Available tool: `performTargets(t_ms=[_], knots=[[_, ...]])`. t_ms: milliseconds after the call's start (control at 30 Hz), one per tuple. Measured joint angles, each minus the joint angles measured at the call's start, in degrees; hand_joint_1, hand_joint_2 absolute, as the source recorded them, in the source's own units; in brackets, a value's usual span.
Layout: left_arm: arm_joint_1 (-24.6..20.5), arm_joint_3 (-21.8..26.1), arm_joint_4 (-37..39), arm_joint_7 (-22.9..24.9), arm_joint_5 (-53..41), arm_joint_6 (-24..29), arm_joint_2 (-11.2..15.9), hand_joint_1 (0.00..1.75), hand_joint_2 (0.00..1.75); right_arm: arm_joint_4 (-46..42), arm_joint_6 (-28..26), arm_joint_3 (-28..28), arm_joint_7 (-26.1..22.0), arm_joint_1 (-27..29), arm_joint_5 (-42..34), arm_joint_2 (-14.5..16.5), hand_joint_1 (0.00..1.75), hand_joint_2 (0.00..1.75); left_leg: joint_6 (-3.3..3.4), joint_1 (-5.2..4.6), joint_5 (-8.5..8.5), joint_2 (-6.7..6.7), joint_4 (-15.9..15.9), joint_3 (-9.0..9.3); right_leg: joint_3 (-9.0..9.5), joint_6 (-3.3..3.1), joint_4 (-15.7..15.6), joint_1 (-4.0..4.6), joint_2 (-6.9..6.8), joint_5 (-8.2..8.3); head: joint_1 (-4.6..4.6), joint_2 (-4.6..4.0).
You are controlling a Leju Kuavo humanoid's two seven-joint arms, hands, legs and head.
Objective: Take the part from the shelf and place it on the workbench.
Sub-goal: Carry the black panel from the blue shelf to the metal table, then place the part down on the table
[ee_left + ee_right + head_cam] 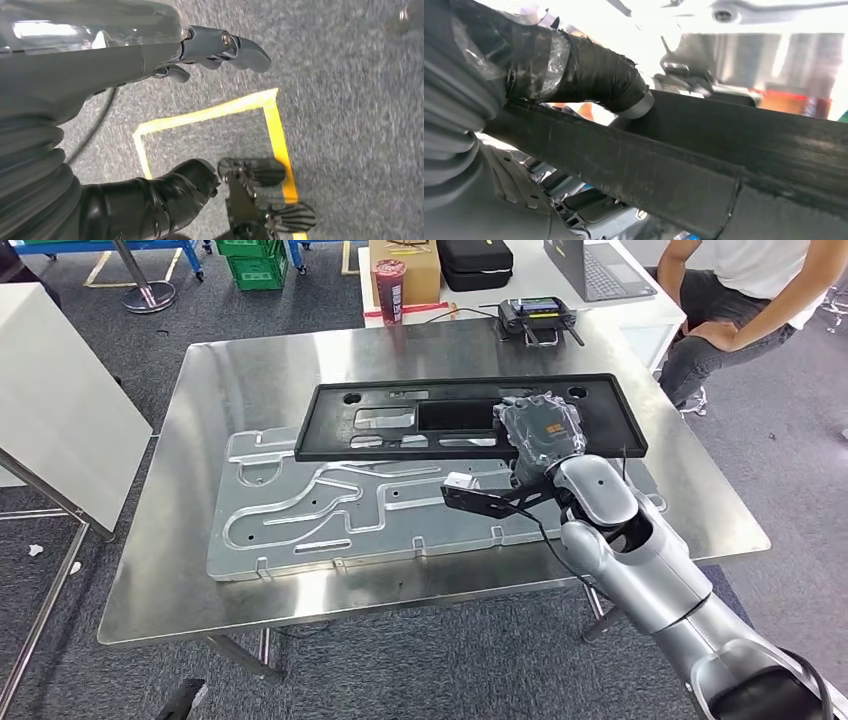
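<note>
Gripping the near edge of the part, the right hand sits over the part's right half, wrapped in clear film with an orange patch on its back. The right wrist view shows a dark taped thumb pressed over the part's thick black edge, so the hand is clamped on it.

The part is a long, flat, black rectangular panel with a raised rim. It has a dark rectangular opening near the middle, several slots that show bright metal beneath, and a small round hole near each far corner. Its surface looks matte and slightly rough along the edge. It is held up above the middle of the steel table, partly over a silver plate with winding grooves stamped into it; the plate extends toward the robot beyond the panel's near edge.

The left hand hangs above grey carpet with yellow tape lines, its fingers loosely apart and holding nothing.

Beyond the table, a second table carries a red cup, a cardboard box, a controller and a laptop. A person sits at the far right.
</note>
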Motion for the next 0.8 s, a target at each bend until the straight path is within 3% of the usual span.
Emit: performTargets(t_ms=[33,67,100,167,200,233,300,367,400,433,500,533,567,600,667,700,733,800], knots=[[0.0,0.0,0.0,0.0,-0.1,0.0,0.0,0.0,1.75,1.6,0.0,0.0,-0.3,-0.3,-0.2,0.5,1.75,1.75,-0.37,0.38,-0.26,0.03,0.1,0.18,-1.59,0.65,2.8,-0.61,-0.19,-0.5,0.03,0.0],[0.0,0.0,0.0,0.1,-0.2,-0.1,-0.1,0.0,1.75,3.4,0.0,0.0,-0.8,-0.6,-0.4,1.1,1.75,1.75,-0.84,0.81,-0.64,0.05,0.3,0.43,-2.14,1.3,3.3,-1.19,-0.38,0.2,0.03,0.0],[-0.1,0.0,0.0,0.1,-0.4,-0.1,-0.1,0.0,1.75,5.2,0.0,0.0,-1.1,-1.1,-0.5,1.9,1.75,1.75,-1.42,1.28,-1.18,0.05,0.6,0.74,-1.39,1.91,1.3,-1.72,-0.61,2.04,0.03,0.0],[-0.3,0.0,0.0,0.2,-0.6,-0.2,-0.1,0.0,1.75,8.8,-0.1,0.0,-1.6,-2.5,-0.6,3.3,1.75,1.75,-2.74,1.98,-2.65,0.07,1.6,1.14,2.18,2.88,-6.4,-2.42,-1.22,6.14,0.11,-0.01],[-0.4,0.0,0.0,0.2,-0.7,-0.2,-0.1,0.0,1.75,10.3,-0.2,0.0,-1.7,-3.2,-0.6,3.9,1.75,1.75,-3.41,2.05,-3.34,0.14,2.2,1.12,3.61,2.84,-9.4,-2.46,-1.41,6.94,0.14,-0.01],[-0.6,0.0,0.0,0.3,-0.7,-0.2,0.0,0.0,1.75,11.6,-0.2,0.1,-1.8,-3.8,-0.6,4.5,1.75,1.75,-3.94,2.01,-3.84,0.22,2.6,1.0,4.27,2.52,-10.7,-2.34,-1.49,6.87,0.16,-0.01],[-0.8,0.1,0.0,0.4,-0.9,-0.2,0.0,0.0,1.75,13.5,-0.3,0.1,-2.0,-4.4,-0.6,5.4,1.75,1.75,-4.76,1.91,-4.32,0.38,2.8,0.92,4.12,1.19,-10.6,-1.97,-1.38,5.58,0.13,0.01],[-0.9,0.1,0.0,0.4,-0.9,-0.2,0.0,0.0,1.75,14.6,-0.3,0.1,-2.0,-4.6,-0.6,6.0,1.75,1.75,-5.25,2.12,-5.19,0.43,3.3,0.84,4.28,0.08,-10.4,-2.0,-1.25,4.93,0.09,0.01],[-0.9,0.1,0.0,0.4,-0.9,-0.2,0.0,0.0,1.75,15.2,-0.3,0.1,-2.0,-4.8,-0.6,6.3,1.75,1.75,-5.34,2.19,-6.2,0.44,5.2,0.03,4.56,-0.4,-10.6,-2.02,-1.16,4.67,0.05,0.01],[-1.0,0.1,0.0,0.4,-0.9,-0.2,0.0,0.0,1.75,15.6,-0.3,0.1,-2.0,-4.9,-0.6,6.6,1.75,1.75,-5.32,2.2,-7.68,0.4,8.6,-1.69,4.89,-0.84,-10.7,-1.97,-1.04,4.42,0.04,0.0],[-1.0,0.1,0.0,0.4,-0.9,-0.2,0.0,0.0,1.75,16.5,-0.3,0.1,-2.1,-5.0,-0.6,7.1,1.75,1.75,-5.15,2.02,-10.76,0.32,17.6,-6.98,5.42,-1.52,-10.7,-1.55,-0.79,3.93,0.03,0.0],[-1.0,0.1,0.0,0.4,-0.9,-0.2,0.0,0.0,1.75,16.9,-0.3,0.2,-2.1,-4.9,-0.6,7.3,1.75,1.75,-5.03,1.91,-11.23,0.3,21.0,-9.45,5.69,-1.72,-10.7,-1.3,-0.64,3.66,0.03,0.0],[-0.9,0.1,0.0,0.4,-0.9,-0.2,0.0,0.0,1.75,17.3,-0.3,0.2,-2.1,-4.9,-0.6,7.5,1.75,1.75,-4.86,1.81,-10.39,0.28,22.3,-11.07,5.97,-1.83,-10.6,-1.08,-0.49,3.38,0.04,0.0],[-0.9,0.1,0.0,0.4,-0.9,-0.2,0.0,0.0,1.75,17.6,-0.3,0.2,-2.1,-4.8,-0.6,7.7,1.75,1.75,-4.61,1.7,-8.24,0.28,21.3,-11.62,6.3,-1.85,-10.4,-0.88,-0.35,3.07,0.04,0.0],[-0.8,0.1,0.0,0.5,-0.9,-0.2,0.1,0.0,1.75,18.0,-0.3,0.2,-2.1,-5.0,-0.6,7.9,1.75,1.75,-3.89,1.43,-2.36,0.27,14.4,-10.23,6.96,-1.72,-10.1,-0.67,-0.15,2.43,0.06,0.0],[-0.8,0.1,0.0,0.5,-0.9,-0.2,0.1,0.0,1.75,18.2,-0.4,0.2,-2.1,-5.2,-0.6,8.1,1.75,1.75,-3.53,1.24,-0.32,0.25,10.9,-9.22,7.15,-1.55,-10.0,-0.51,-0.03,2.19,0.06,0.0],[-0.8,0.1,0.0,0.5,-0.9,-0.2,0.2,0.0,1.75,18.3,-0.4,0.2,-2.1,-5.3,-0.6,8.2,1.75,1.75,-3.25,1.06,0.62,0.23,8.5,-8.43,7.15,-1.31,-9.9,-0.43,0.07,2.07,0.07,0.0],[-0.9,0.1,0.0,0.5,-0.9,-0.2,0.1,0.0,1.75,18.6,-0.4,0.2,-2.1,-5.5,-0.6,8.3,1.75,1.75,-3.3,0.91,0.64,0.1,6.6,-7.83,6.88,-1.2,-9.8,-0.14,0.17,2.05,0.09,0.0]])
